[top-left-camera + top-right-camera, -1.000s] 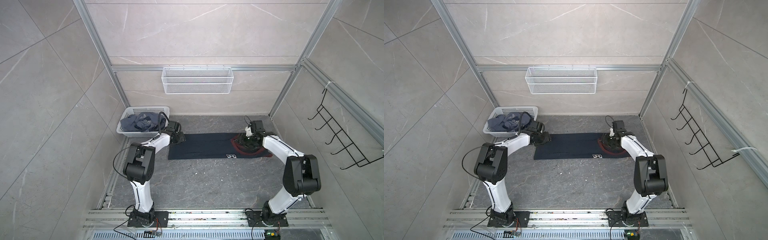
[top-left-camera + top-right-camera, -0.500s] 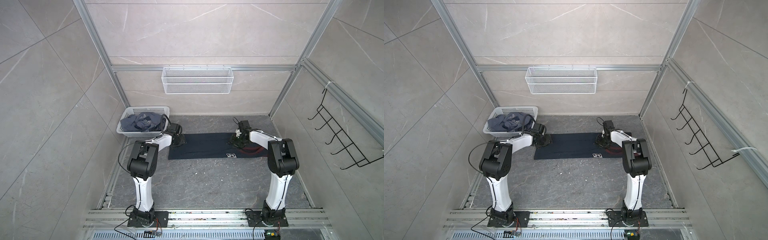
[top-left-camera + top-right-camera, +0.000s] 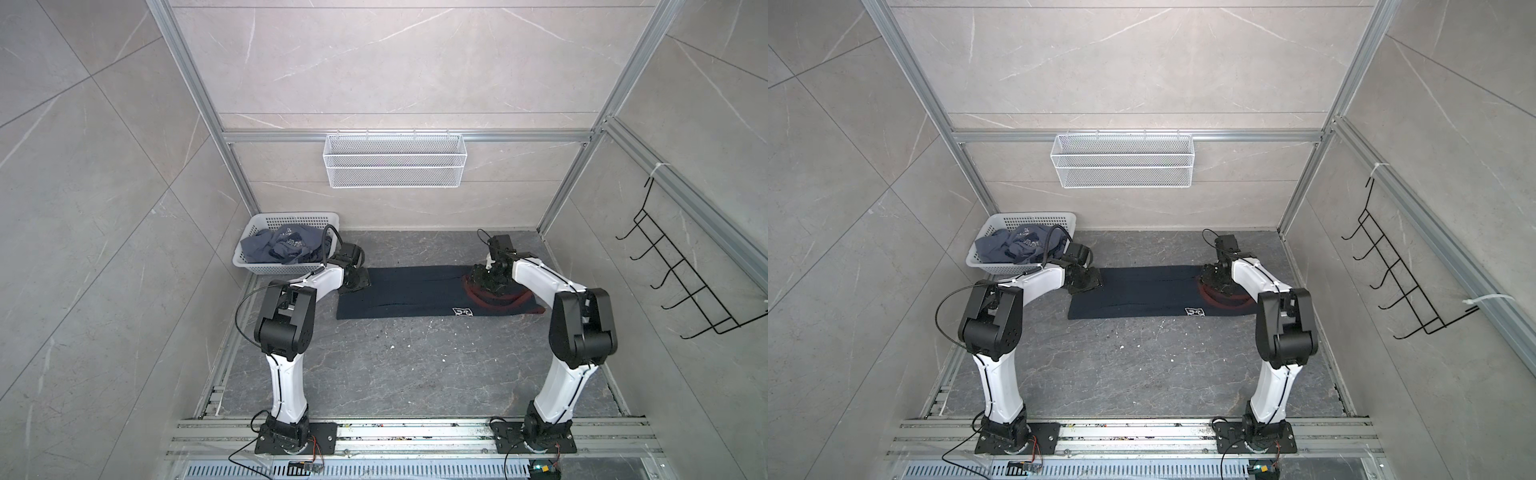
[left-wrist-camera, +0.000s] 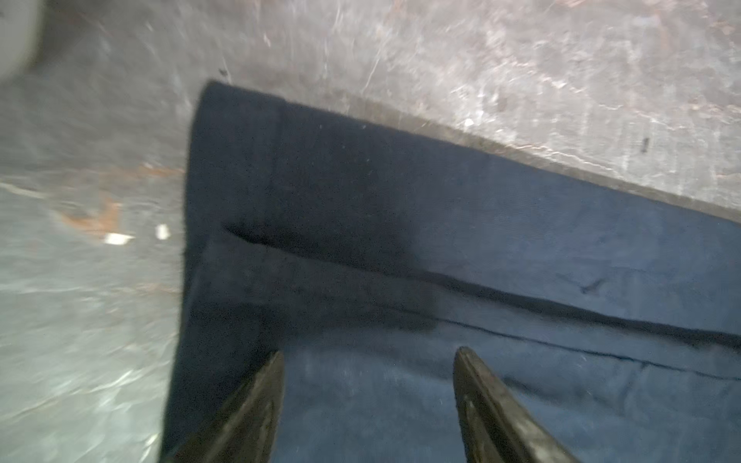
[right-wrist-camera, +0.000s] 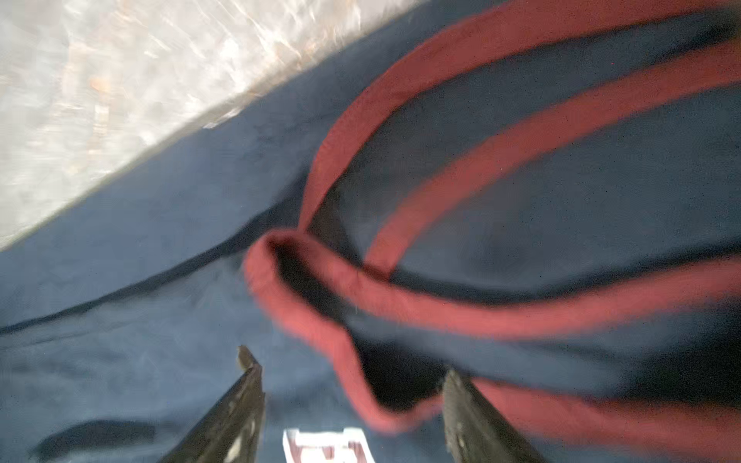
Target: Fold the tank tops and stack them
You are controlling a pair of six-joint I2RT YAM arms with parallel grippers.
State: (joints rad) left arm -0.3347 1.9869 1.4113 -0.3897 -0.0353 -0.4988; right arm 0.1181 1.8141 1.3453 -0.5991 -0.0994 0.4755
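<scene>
Our left gripper (image 4: pixel 369 352) and right gripper (image 5: pixel 347 362) gape empty over the navy tank top (image 3: pixel 415 293), a limp, light band lying mid-table. We judge its 9 and 3 o'clock ends best to pinch (the slate tank top (image 3: pixel 282 247) sits in the basket (image 3: pixel 291 216), 10 o'clock).

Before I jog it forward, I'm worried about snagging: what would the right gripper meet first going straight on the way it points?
Probably the red trim loop of the navy tank top, bunched just ahead of the open right gripper, though blur hides depth.
</scene>
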